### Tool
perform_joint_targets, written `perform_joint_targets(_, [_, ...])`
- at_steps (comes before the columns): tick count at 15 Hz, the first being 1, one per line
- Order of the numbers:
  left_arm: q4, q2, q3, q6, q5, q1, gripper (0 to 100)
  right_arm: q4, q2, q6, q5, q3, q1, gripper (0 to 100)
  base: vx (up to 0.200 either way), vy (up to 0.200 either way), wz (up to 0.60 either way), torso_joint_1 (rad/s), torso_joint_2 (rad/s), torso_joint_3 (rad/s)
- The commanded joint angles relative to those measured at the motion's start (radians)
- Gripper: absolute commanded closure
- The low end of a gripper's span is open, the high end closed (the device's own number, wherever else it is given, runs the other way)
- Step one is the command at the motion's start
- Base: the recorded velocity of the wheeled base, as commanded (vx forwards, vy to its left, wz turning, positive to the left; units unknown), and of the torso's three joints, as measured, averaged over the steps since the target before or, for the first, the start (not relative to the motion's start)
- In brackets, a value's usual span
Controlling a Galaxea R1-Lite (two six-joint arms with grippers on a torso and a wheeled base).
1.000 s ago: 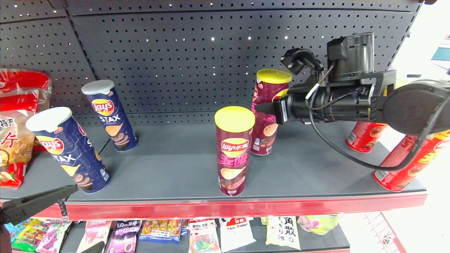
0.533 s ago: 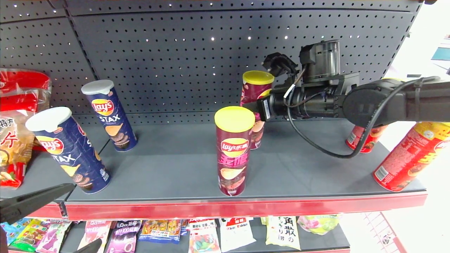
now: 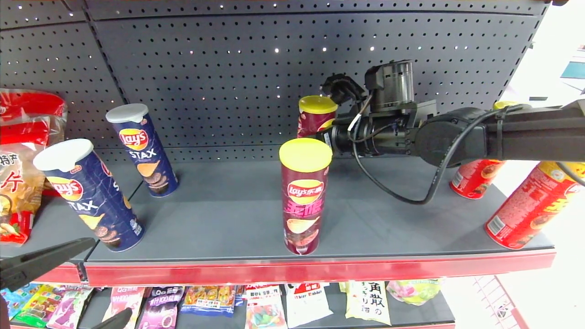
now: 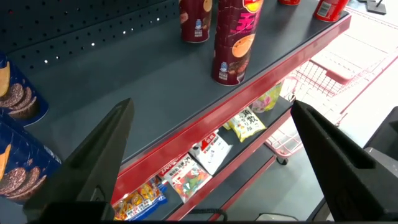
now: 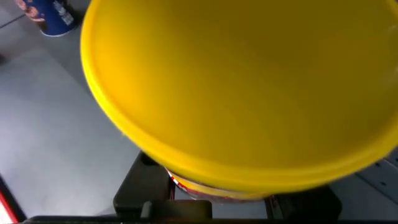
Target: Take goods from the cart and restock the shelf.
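Note:
My right gripper [image 3: 321, 134] is shut on a maroon chips can with a yellow lid [image 3: 315, 116], held upright near the pegboard at the back of the grey shelf [image 3: 228, 214]. Its yellow lid [image 5: 242, 93] sits close under the right wrist camera. A second maroon can [image 3: 305, 196] stands at the shelf's front, directly before the held one. My left gripper [image 4: 208, 149] hangs open and empty below the shelf's front left; both of its fingers [image 3: 45, 261] show in the head view.
Two blue cans [image 3: 144, 148] [image 3: 89, 194] stand at the left beside snack bags [image 3: 23, 151]. Red cans [image 3: 530, 205] [image 3: 473, 176] lean at the right. Snack packs [image 3: 292, 301] fill the lower shelf. A pink cart [image 4: 329, 68] stands off the shelf's right end.
My right arm has carried the held maroon can leftward and deeper into the shelf, until it sits behind the front maroon can. The left gripper has barely moved.

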Motion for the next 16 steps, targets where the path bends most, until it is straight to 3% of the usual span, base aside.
perform_joint_targets(1, [-0.001, 0.004, 0.002, 0.0, -0.001, 0.0, 0, -0.001, 0.011, 0.001, -0.001, -0.002, 0.004, 100, 0.0, 0.0, 0.0, 0.0, 0.0, 0.0])
perform_joint_targets(11, [0.001, 0.009, 0.012, 0.0, -0.001, 0.0, 0, 0.0, 0.034, 0.005, -0.003, -0.013, 0.005, 100, 0.0, 0.0, 0.0, 0.0, 0.0, 0.0])
perform_joint_targets(12, [0.001, 0.009, 0.012, -0.002, -0.001, -0.001, 0, 0.0, 0.034, 0.005, -0.004, -0.012, 0.005, 0, 0.0, 0.0, 0.0, 0.0, 0.0, 0.0])
perform_joint_targets(16, [-0.001, 0.01, 0.017, -0.002, -0.001, -0.001, 0, 0.002, -0.012, 0.01, -0.008, 0.039, 0.004, 0, 0.0, 0.0, 0.0, 0.0, 0.0, 0.0])
